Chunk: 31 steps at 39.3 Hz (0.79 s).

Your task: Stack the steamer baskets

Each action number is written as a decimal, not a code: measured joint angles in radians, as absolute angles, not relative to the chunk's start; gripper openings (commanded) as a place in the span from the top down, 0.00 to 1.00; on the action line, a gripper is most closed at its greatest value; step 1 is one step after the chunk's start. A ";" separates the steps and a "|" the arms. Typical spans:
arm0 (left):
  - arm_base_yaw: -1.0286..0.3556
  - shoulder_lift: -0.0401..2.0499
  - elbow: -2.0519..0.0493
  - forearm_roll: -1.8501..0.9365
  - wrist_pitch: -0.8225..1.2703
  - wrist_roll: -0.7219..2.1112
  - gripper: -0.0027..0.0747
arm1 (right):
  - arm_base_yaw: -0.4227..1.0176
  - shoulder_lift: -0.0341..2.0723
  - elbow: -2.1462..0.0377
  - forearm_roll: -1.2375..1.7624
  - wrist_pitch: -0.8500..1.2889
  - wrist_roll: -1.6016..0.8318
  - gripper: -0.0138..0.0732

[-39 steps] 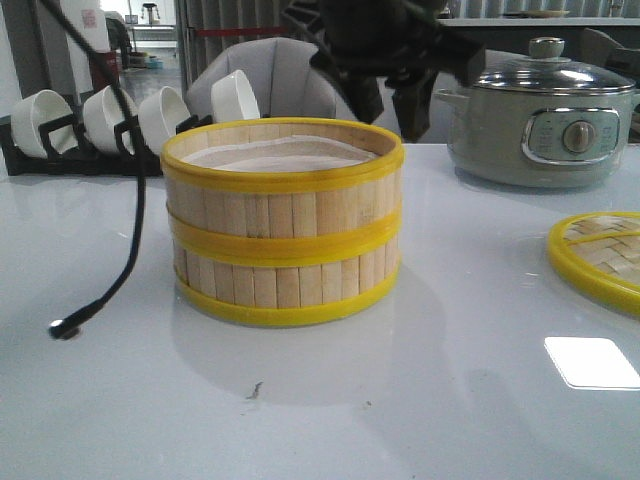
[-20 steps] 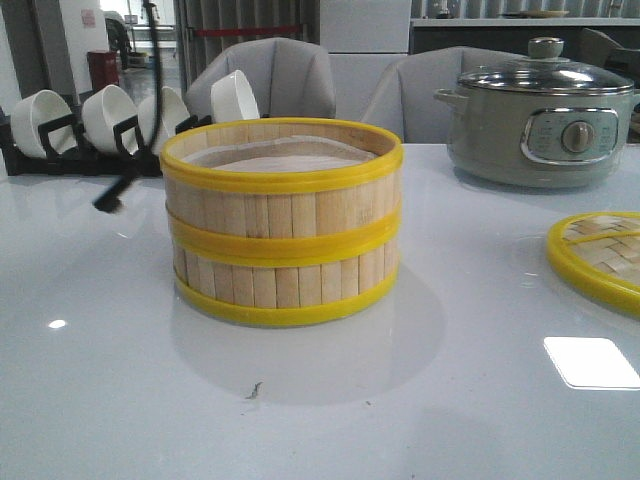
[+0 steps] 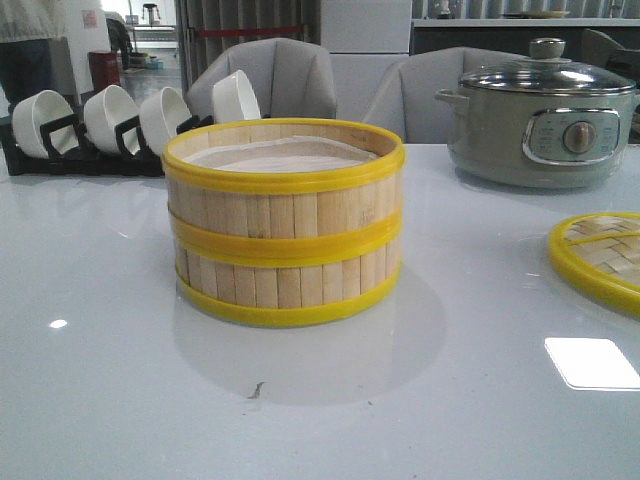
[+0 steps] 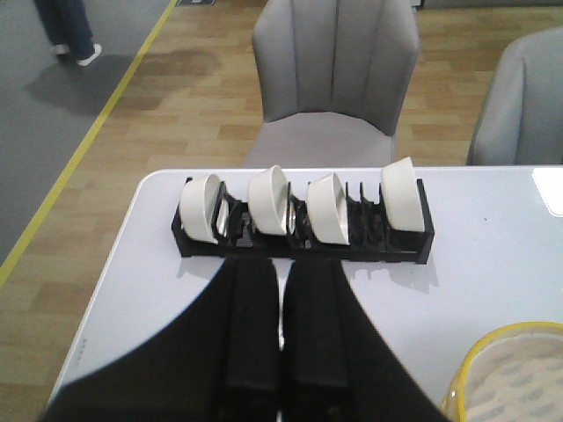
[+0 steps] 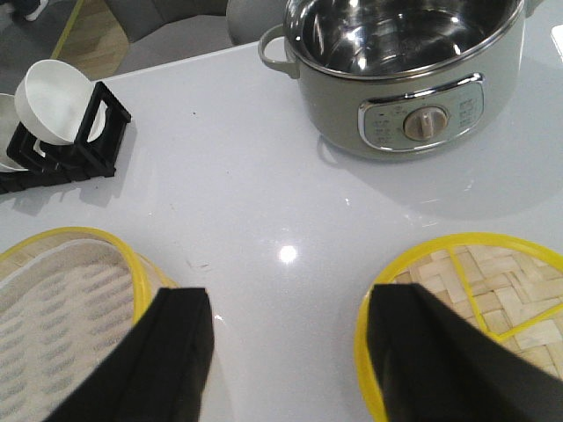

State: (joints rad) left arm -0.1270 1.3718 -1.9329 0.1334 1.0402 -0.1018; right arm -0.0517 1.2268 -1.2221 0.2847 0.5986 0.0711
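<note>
Left gripper (image 4: 281, 334) clenched empty, right gripper (image 5: 286, 352) spread, tips in view; stacked steamer baskets (image 3: 284, 222), lid (image 3: 598, 258) cut off.

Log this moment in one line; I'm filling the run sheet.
steamer baskets: stacked | left pincer: shut, empty | right pincer: open, empty | bamboo lid: on table, apart

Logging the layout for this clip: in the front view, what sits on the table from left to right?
Bowl rack → stacked steamer baskets → electric pot → woven lid.
</note>
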 measured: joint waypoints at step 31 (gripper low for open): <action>-0.097 0.593 -0.643 0.072 0.611 -0.124 0.85 | -0.051 1.227 -1.222 0.291 0.628 0.071 0.27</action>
